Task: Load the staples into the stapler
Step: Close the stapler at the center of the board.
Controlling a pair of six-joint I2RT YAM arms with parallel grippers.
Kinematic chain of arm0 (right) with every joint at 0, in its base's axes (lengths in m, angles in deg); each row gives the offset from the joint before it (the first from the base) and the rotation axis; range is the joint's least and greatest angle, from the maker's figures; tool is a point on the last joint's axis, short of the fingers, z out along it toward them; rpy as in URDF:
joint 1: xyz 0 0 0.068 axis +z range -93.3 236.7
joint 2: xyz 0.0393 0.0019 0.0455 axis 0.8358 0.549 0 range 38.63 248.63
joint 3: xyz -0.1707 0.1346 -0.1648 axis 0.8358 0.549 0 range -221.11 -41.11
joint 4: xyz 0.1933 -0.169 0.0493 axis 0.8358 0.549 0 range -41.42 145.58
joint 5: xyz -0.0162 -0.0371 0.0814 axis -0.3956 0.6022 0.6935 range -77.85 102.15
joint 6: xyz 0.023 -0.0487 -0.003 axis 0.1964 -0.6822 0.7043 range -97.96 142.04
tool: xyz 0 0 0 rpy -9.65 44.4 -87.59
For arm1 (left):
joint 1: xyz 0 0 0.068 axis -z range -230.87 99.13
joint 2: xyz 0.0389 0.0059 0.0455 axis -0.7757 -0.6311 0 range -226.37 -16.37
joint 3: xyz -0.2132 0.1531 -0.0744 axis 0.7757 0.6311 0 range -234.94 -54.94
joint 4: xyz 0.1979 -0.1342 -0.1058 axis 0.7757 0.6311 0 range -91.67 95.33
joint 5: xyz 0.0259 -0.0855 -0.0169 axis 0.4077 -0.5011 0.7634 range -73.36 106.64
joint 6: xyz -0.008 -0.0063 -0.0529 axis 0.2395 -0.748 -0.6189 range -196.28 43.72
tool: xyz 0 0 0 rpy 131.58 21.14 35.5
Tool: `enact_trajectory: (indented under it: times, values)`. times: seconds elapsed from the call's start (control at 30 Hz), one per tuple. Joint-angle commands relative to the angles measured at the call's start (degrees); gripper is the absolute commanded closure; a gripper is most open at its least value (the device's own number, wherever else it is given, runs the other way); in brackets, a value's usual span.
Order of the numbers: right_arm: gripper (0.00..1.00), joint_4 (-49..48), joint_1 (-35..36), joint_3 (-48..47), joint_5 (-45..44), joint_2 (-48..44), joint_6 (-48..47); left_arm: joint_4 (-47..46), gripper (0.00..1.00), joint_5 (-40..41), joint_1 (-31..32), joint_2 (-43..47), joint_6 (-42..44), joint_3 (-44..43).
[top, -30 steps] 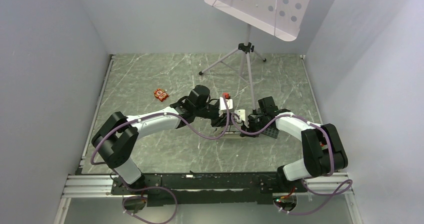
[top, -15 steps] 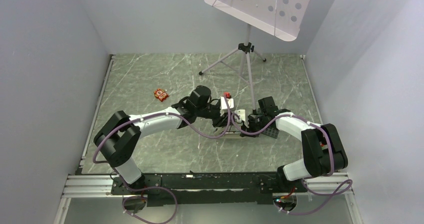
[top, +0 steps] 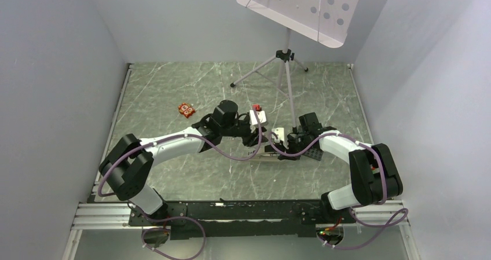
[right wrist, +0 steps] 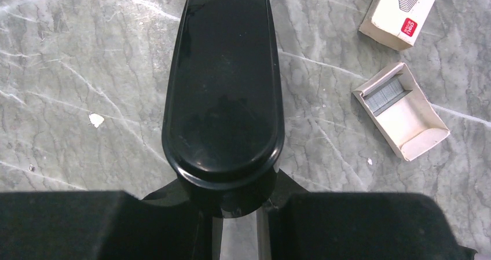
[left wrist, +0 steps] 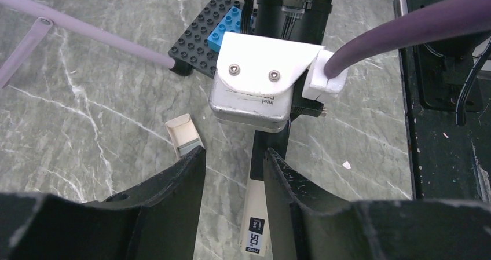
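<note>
Little tray (right wrist: 427, 134) has the staples (right wrist: 384, 94) bunched at one end, with a printed box (right wrist: 389, 18) just beyond. Table (right wrist: 87, 51) shows between tray and stapler (right wrist: 223, 86). My right gripper (right wrist: 231, 201) is clamped on the stapler's end, staples off to its right. Left gripper (left wrist: 234, 158) hangs partly open, holding nothing, tray just beside it.

Grey-green marbled table (top: 173, 92). A red-and-cream patterned thing lies far left, well apart from the rest. A tripod (top: 283, 63) stands at the far middle. A black stapler (right wrist: 223, 86) sits mid-table. Just beside it, not touching, is an open card tray (right wrist: 401, 109) holding staples (right wrist: 385, 94), with a staple box (right wrist: 399, 8) near it. To the right lies a black baseplate (left wrist: 200, 34) with a blue brick (left wrist: 228, 25) on it. There is a white scrap (right wrist: 96, 120) on the table too.
</note>
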Motion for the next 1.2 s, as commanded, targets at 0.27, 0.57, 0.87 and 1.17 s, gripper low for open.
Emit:
enact_trajectory:
  times: [0.27,0.57,0.87,1.17]
  values:
    - [0.9,1.68,-0.06,0.63,-0.08,-0.19,-1.02,3.45,0.41,2.8,-0.03,4.3,5.66,3.39]
    - [0.9,1.47,-0.07,0.48,-0.42,0.06,-0.6,3.32,0.01,5.41,1.34,2.05,5.71,3.08]
    - [0.9,1.24,-0.11,1.01,-1.1,-0.25,-0.66,2.09,0.01,13.14,1.99,3.32,3.67,3.0]
    - [0.89,-0.16,-0.1,1.51,-1.54,-0.76,0.14,-3.96,0.01,17.9,1.34,5.16,-0.94,5.23]
